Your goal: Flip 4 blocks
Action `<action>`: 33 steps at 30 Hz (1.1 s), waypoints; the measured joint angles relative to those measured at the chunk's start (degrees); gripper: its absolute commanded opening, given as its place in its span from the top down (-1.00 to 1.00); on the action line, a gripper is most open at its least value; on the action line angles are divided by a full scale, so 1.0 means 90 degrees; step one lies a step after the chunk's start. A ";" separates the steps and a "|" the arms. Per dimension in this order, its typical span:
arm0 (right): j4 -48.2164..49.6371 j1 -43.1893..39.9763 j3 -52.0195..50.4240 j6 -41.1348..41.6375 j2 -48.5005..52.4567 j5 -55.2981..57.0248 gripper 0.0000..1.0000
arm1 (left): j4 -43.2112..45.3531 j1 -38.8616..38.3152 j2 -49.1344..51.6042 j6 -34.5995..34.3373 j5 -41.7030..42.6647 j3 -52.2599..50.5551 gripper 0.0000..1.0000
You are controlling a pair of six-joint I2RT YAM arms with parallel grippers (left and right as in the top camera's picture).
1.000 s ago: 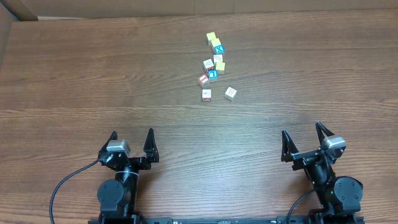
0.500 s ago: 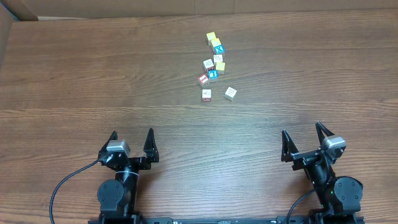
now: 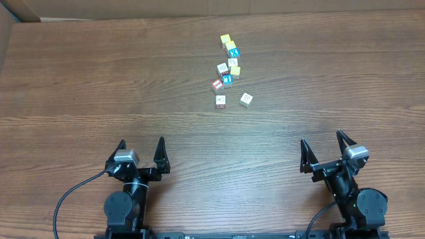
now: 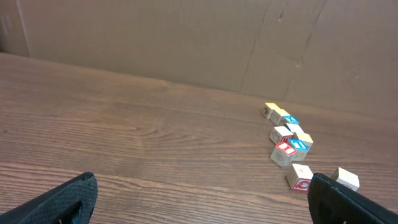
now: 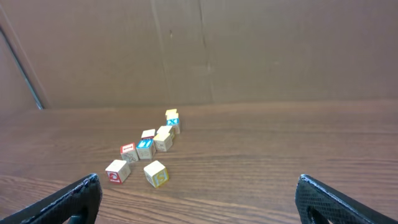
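Observation:
The blocks lie in a loose cluster at the far middle of the table. Nearest me are a white-topped block (image 3: 220, 101) with a red-framed side (image 5: 117, 170) and a cream block (image 3: 246, 99) showing a yellow letter (image 5: 156, 173). Behind them sit a red-framed block (image 3: 217, 84) and a white block (image 3: 222, 68), mixed with blue-faced and yellow-topped cubes. My left gripper (image 3: 141, 147) and right gripper (image 3: 322, 143) rest at the near edge, both open and empty, well short of the blocks. The left wrist view shows the nearest block (image 4: 301, 176) just inside the right fingertip (image 4: 348, 199).
A blue-faced cube (image 3: 228, 79) and yellow-topped cubes (image 3: 226, 40) sit among the cluster. A brown cardboard wall (image 5: 199, 50) stands behind the table. Bare wood table (image 3: 99, 79) stretches to the left of the cluster.

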 measured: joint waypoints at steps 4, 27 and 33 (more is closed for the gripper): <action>0.0027 -0.0002 0.0000 0.0000 0.0000 -0.0027 -1.00 | 0.0002 0.0000 0.0000 0.0002 0.0078 0.0000 -1.00; -0.1180 -0.0002 0.1443 0.0546 0.0022 -0.0313 -1.00 | -0.1987 0.0000 0.0221 0.0000 0.1127 0.2958 -1.00; -0.1863 -0.0002 0.2909 0.0549 0.0648 -0.0369 -1.00 | -0.2637 0.0000 0.1370 0.0005 0.1314 0.4418 -1.00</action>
